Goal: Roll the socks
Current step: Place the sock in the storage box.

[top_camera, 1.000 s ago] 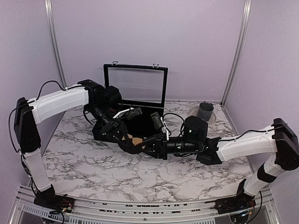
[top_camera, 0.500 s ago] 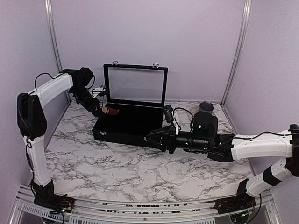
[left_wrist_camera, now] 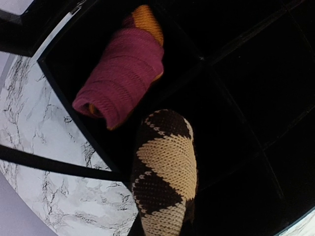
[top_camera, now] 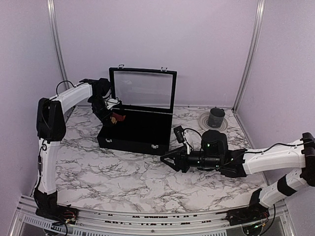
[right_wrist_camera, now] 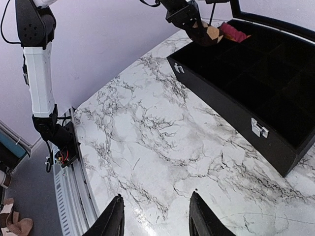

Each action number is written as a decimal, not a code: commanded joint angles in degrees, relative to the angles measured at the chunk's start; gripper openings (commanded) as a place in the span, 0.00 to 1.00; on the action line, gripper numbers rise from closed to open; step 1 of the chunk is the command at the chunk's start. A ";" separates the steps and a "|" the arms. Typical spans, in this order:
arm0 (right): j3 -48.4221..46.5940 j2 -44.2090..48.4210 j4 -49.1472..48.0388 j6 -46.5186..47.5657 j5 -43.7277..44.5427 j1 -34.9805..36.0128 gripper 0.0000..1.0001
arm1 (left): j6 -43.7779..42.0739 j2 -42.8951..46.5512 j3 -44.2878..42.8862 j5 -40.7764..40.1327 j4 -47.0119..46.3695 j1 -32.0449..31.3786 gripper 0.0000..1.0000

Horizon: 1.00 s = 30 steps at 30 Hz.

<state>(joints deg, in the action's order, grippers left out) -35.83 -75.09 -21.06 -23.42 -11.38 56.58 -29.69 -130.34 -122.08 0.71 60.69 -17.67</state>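
The magenta-red sock [left_wrist_camera: 120,81], rolled up with orange showing at its ends, lies in the far-left corner compartment of the black box [top_camera: 133,144]. The dark brown and tan argyle sock [left_wrist_camera: 165,172] is a tight roll hanging just above the box beside it. My left gripper [top_camera: 113,113] is shut on this roll, and the fabric hides its fingers in the left wrist view. The right wrist view shows both socks [right_wrist_camera: 209,33] at the box's far corner. My right gripper [right_wrist_camera: 156,196] stands open and empty over bare marble in front of the box.
The box's lid [top_camera: 142,90] stands upright at its back, and dividers split the inside into several compartments. A grey cup [top_camera: 215,117] sits on a round plate at the back right. Purple walls close in the marble table [top_camera: 113,172].
My left arm carried the argyle roll down and across to the box's far-left corner. My right gripper opened and drew back to the right.
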 commanded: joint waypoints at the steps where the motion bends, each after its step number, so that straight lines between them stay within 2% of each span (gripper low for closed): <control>1: 0.91 0.21 -2.23 -2.02 0.16 -1.09 0.42 | -2.50 1.07 2.98 -5.33 -2.60 -3.68 0.00; 6: 2.10 1.26 -2.40 -2.70 0.06 -1.47 0.43 | -5.27 -2.14 3.48 -13.79 -3.44 -6.60 0.00; 12: 3.92 2.60 -4.12 -3.82 -0.14 -1.49 0.42 | -5.56 -4.98 0.07 -16.39 -2.82 -7.09 0.00; 16: 4.68 2.84 -4.78 -4.31 -0.39 -1.52 0.42 | -7.07 -6.02 0.06 -21.09 -3.42 -7.63 0.00; 20: 4.79 2.80 -5.05 -4.18 -0.53 -1.53 0.42 | -7.50 -7.13 -0.88 -19.14 -1.27 -8.09 0.00; 21: 4.81 2.76 -5.31 -4.19 -0.73 -1.54 0.42 | -7.28 -7.22 -1.14 -18.19 -0.72 -8.27 0.03; 22: 4.89 2.69 -5.45 -4.18 -0.82 -1.56 0.43 | -6.88 -7.10 -1.34 -16.91 -0.65 -8.40 0.10; 24: 4.85 2.50 -5.57 -4.20 -0.93 -1.53 0.43 | -6.12 -6.34 -1.60 -15.24 -0.74 -8.55 0.42; 25: 4.80 2.45 -5.49 -4.25 -0.86 -1.54 0.43 | -5.70 -5.73 -1.59 -14.10 -0.81 -8.52 0.54; 27: 4.82 2.40 -5.40 -4.19 -0.50 -1.55 0.43 | -5.09 -4.05 -1.54 -12.29 -1.17 -8.52 0.70; 28: 4.74 2.48 -5.25 -4.15 -0.30 -1.56 0.44 | -4.73 -3.12 -1.55 -11.68 -1.23 -8.52 0.92; 29: 4.76 2.49 -5.16 -4.03 -0.08 -1.56 0.44 | -4.38 -2.29 -1.62 -11.35 -1.19 -8.54 0.99; 30: 4.67 2.61 -4.95 -3.88 0.09 -1.55 0.45 | -4.12 -1.30 -1.74 -11.01 -1.20 -8.57 0.99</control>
<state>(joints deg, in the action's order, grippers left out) -31.11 -73.21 -24.91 -27.05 -11.51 55.57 -35.51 -135.61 -123.07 -15.22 56.23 -25.58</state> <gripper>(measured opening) 0.442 0.902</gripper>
